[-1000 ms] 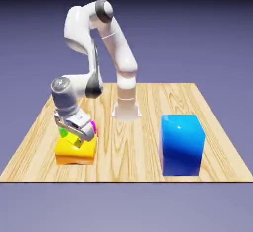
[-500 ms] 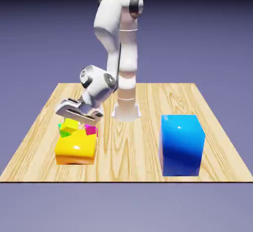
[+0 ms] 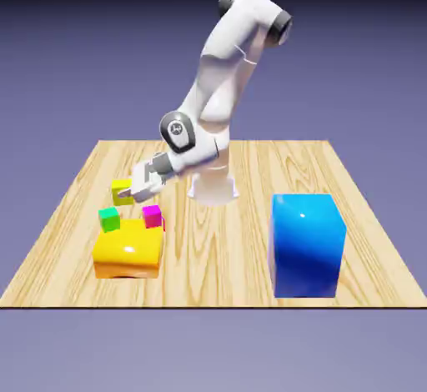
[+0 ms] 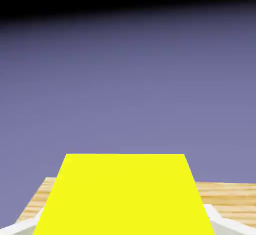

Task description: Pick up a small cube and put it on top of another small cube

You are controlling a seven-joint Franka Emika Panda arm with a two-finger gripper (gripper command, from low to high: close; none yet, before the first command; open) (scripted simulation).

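Yellow cube (image 4: 125,196) | plain, flat-faced, sharp-edged | jaws (image 3: 124,193) pinching it

yellow cube (image 3: 122,193) | green cube (image 3: 109,219) | magenta cube (image 3: 152,216) | blue block (image 3: 306,246) | wood-grained tabletop (image 3: 215,257)

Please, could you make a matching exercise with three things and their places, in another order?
1. small yellow cube
2. green cube
3. blue block

A. toward the exterior view's right
B. held in the gripper
C. at the exterior view's left, by the yellow-orange block

Pairs: 1-B; 2-C; 3-A
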